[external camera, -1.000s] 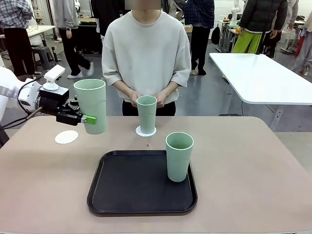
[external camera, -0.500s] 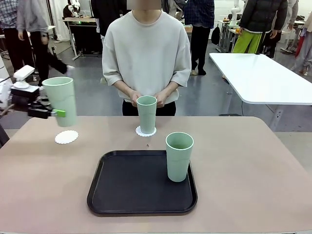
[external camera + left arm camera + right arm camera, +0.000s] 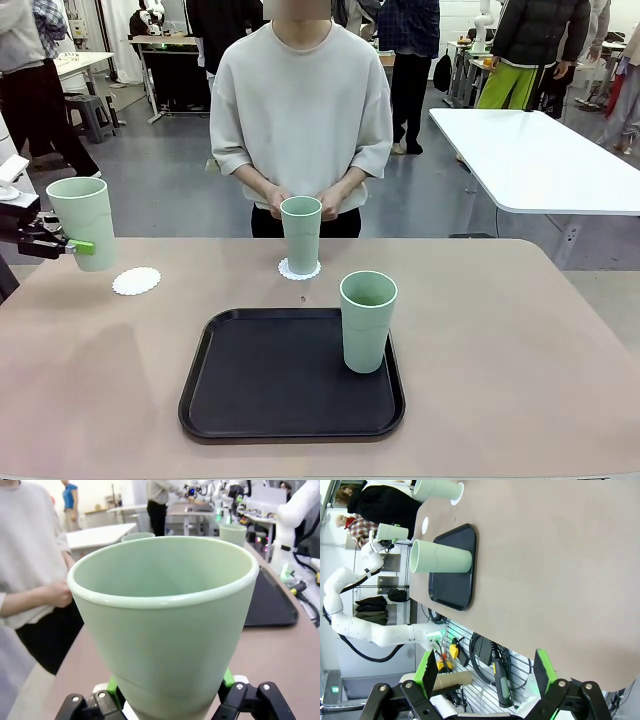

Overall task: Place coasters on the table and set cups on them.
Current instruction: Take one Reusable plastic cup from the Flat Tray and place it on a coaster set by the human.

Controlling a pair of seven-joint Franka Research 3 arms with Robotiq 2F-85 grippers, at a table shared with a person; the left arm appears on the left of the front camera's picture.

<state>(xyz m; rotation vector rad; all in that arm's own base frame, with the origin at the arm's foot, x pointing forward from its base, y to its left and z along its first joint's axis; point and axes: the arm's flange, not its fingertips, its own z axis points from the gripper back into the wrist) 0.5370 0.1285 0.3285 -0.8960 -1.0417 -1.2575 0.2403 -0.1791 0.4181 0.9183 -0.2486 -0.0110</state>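
Swung leftward since a second ago, the left gripper (image 3: 72, 246) now carries the held cup (image 3: 82, 220) past the bare coaster (image 3: 136, 281) to the picture's left edge.

Its green pads clamp the held cup low on its sides, upright and in the air over the far-left edge of the table (image 3: 500, 340); the wrist view shows the same grip (image 3: 167, 700) on this cup (image 3: 165, 620). The bare coaster lies just right of it, on the table. At the far middle, the middle cup (image 3: 301, 235) stands on the second coaster (image 3: 299, 269), in front of the person's hands (image 3: 328, 203). Nearer, the tray cup (image 3: 367, 322) stands upright at the right end of the black tray (image 3: 270, 380). The right gripper (image 3: 487, 675) is spread wide with nothing between its fingers, hanging off the table's edge.
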